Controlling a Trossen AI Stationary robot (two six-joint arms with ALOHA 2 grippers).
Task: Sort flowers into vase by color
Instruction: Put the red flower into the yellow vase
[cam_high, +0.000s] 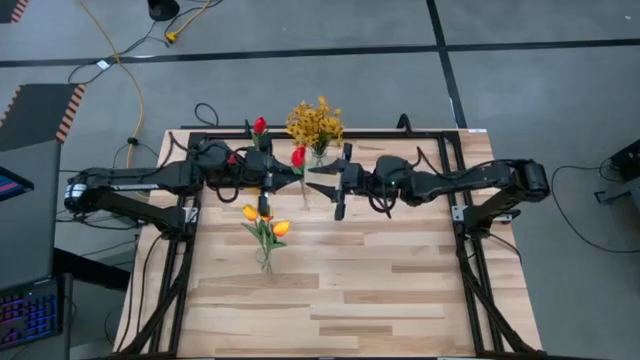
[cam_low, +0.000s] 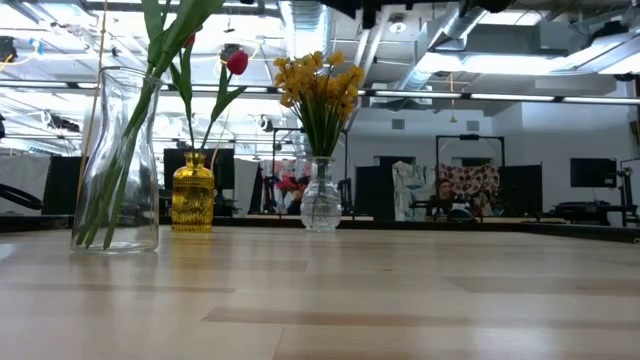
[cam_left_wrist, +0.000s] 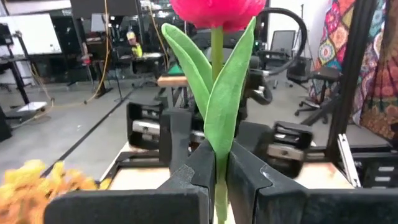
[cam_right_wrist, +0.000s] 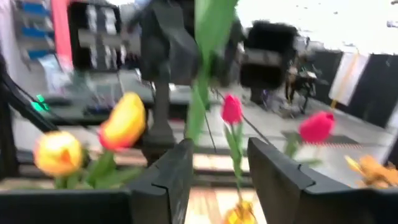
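While the left end effector (cam_left_wrist: 214, 180) is clamped on the stem of the red tulip (cam_high: 298, 157) above the table (cam_high: 400, 290), the right end effector (cam_right_wrist: 217, 171) stands apart; the stem may slip or tilt, probably missing the amber vase (cam_low: 194, 195).

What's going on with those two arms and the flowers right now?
Left gripper shut on red tulip stem, mid-table. Right gripper open beside it, nothing held. Yellow-orange tulips already in clear vase. Nothing in the way.
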